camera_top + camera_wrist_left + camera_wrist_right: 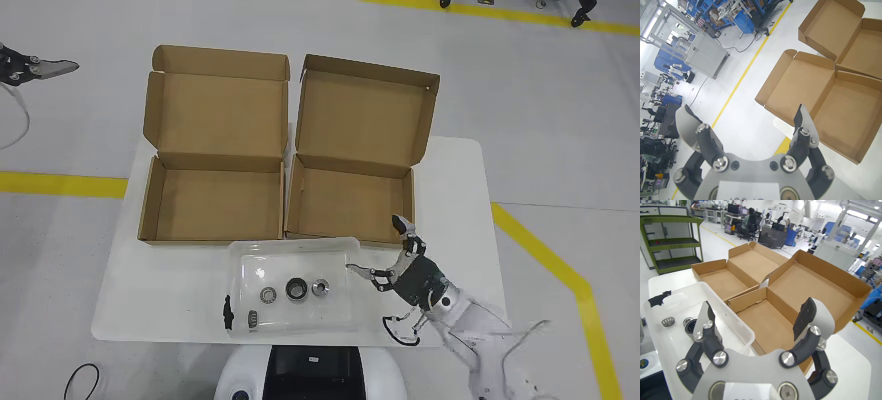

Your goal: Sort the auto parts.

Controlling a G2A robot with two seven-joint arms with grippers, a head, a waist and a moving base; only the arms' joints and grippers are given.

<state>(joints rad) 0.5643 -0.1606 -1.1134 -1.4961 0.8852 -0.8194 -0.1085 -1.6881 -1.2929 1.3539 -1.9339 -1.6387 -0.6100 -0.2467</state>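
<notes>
A clear plastic tray [295, 243] at the table's front holds several metal parts: a tapered bearing [268, 294] [668, 321], a dark ring [296, 289] [689, 327], a small silver piece [319, 288] and another bearing [253, 318]. Behind it stand two open cardboard boxes, left [215, 205] [844, 113] and right [350, 205] [762, 321], with nothing in them. My right gripper [376, 244] [757, 306] is open and holds nothing, just right of the tray's far right corner. My left gripper [55, 68] [743, 113] is open over the floor, far left of the boxes.
Both box lids [218, 100] lie folded back past the table's far edge. A black scrap [228, 313] sits at the tray's left end. Bare white table [455, 200] lies right of the boxes. A yellow floor line [60, 184] runs left of the table.
</notes>
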